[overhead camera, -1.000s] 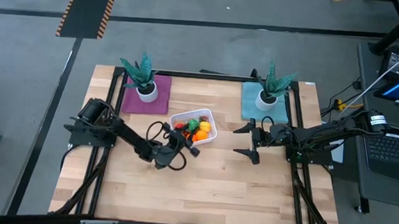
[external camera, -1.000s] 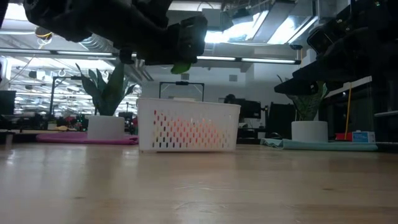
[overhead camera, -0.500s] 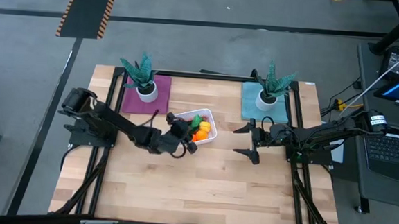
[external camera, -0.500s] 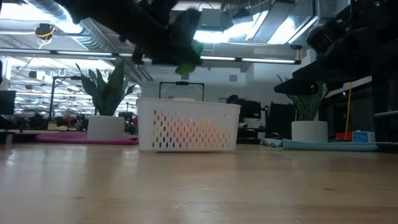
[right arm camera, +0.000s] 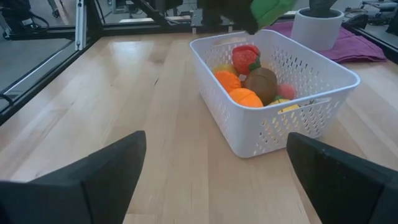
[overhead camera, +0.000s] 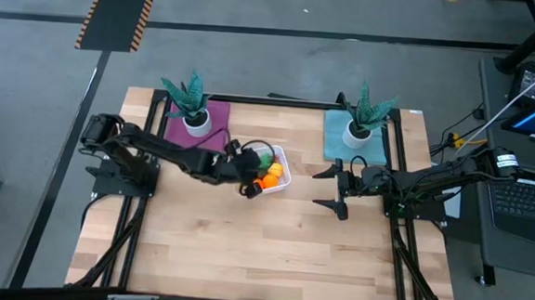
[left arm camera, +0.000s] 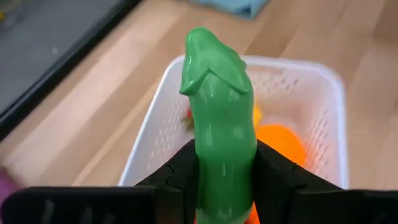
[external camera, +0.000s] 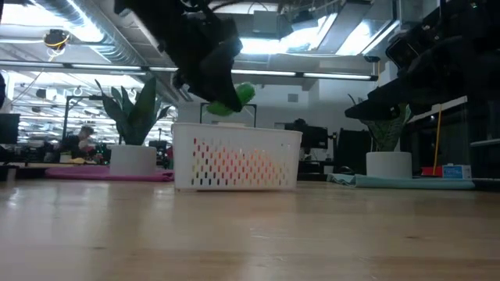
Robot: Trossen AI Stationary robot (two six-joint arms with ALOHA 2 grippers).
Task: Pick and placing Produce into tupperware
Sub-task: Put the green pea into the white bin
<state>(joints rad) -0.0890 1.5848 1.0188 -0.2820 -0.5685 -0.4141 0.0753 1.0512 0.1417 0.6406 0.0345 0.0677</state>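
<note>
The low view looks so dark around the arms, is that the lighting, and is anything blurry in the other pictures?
In the low view, bright ceiling lights behind turn the left pincer nearly to silhouette, though its green piece still shows green. In the left wrist view the green piece is fairly sharp, the white basket behind it soft. The high view is evenly lit.

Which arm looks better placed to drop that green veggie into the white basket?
The left: its gripper already grips the green piece above the basket. The right gripper waits open, off to the side.
</note>
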